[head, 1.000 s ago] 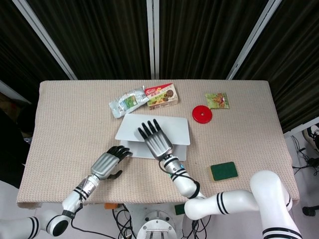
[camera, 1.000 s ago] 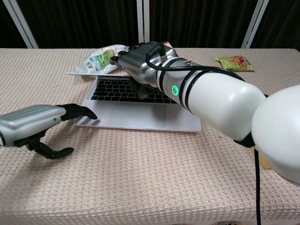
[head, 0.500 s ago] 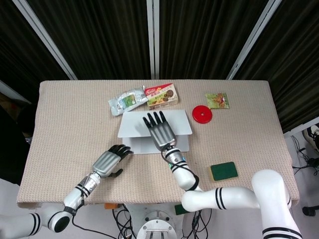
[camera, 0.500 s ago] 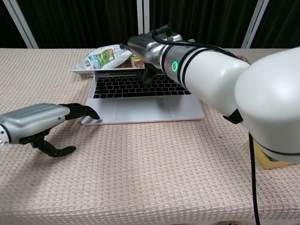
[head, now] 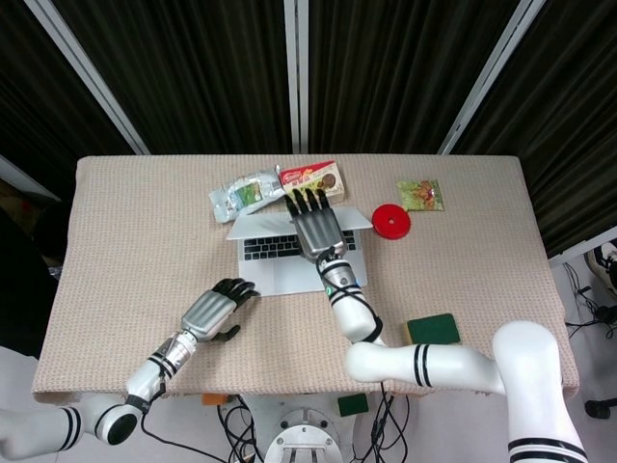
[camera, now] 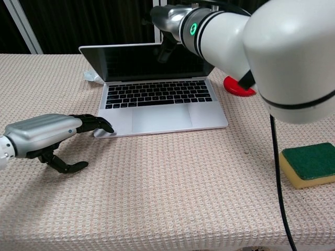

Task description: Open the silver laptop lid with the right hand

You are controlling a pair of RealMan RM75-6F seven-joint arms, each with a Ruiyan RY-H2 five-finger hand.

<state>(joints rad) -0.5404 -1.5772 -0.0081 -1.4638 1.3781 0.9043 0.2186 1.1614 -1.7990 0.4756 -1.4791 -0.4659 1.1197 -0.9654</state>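
The silver laptop [head: 280,253] stands open in mid-table, its dark screen [camera: 141,61] about half raised and the keyboard [camera: 157,94] showing. My right hand [head: 314,224] is at the top edge of the lid [head: 260,225], fingers over its back and thumb hanging in front of the screen, pushing it up. In the chest view the same right hand [camera: 170,23] sits at the lid's upper right. My left hand [camera: 49,137] lies low on the cloth, its fingertips [camera: 100,125] pressing the front-left corner of the laptop base; it holds nothing.
Behind the lid lie a snack bag [head: 241,196] and a red-and-green box [head: 316,179]. A red disc [head: 390,222] and a green packet [head: 420,195] are to the right. A green sponge [camera: 309,164] sits front right.
The lid has swung from nearly flat on the base up to about halfway, carried by my right hand, which moved up and away. The left hand stayed at the front-left corner.
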